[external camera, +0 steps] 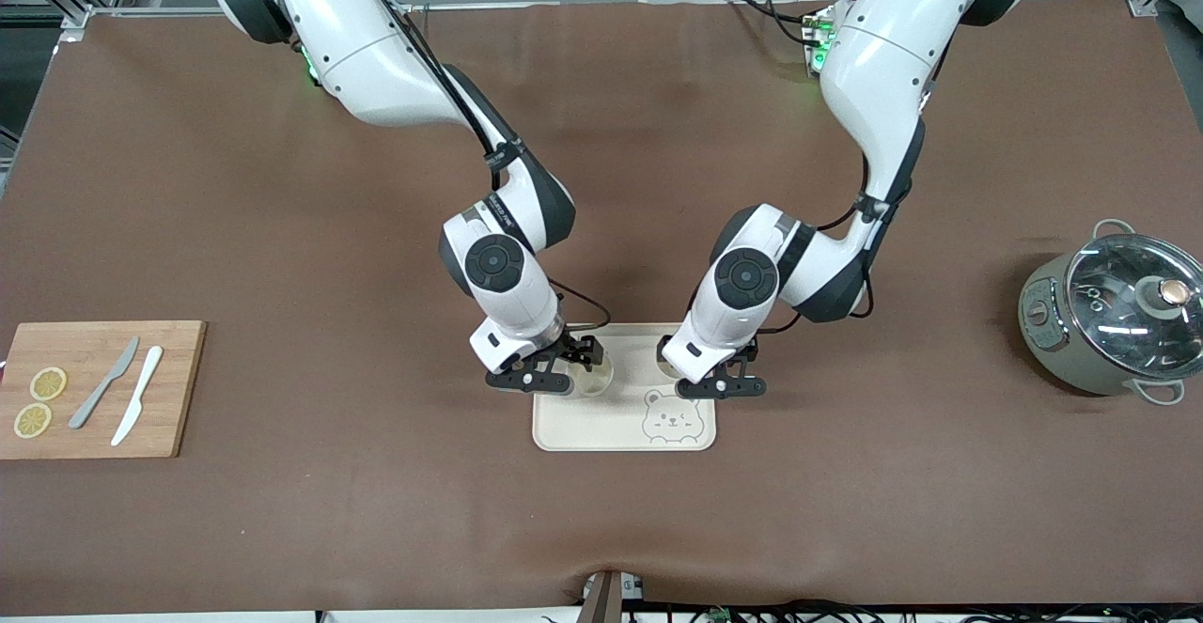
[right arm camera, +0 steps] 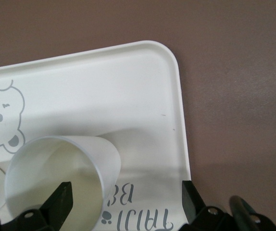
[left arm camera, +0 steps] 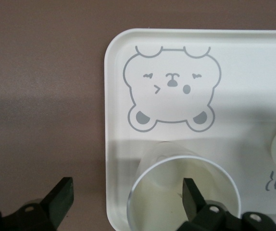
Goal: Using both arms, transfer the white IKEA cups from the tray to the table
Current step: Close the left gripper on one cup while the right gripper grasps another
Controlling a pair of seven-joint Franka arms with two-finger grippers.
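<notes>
Cups (left arm camera: 183, 192) (right arm camera: 61, 178) stood side by side on the tray, with the left gripper (external camera: 722, 381) and right gripper (external camera: 545, 371) open over them.

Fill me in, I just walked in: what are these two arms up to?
Both arms reach down to the bear-face tray, where two white cups still stand. The left gripper is open, with one finger inside the rim of its cup and the other outside the tray's edge. The right gripper is open too, one finger just inside its cup. Neither cup is gripped or lifted yet.
</notes>
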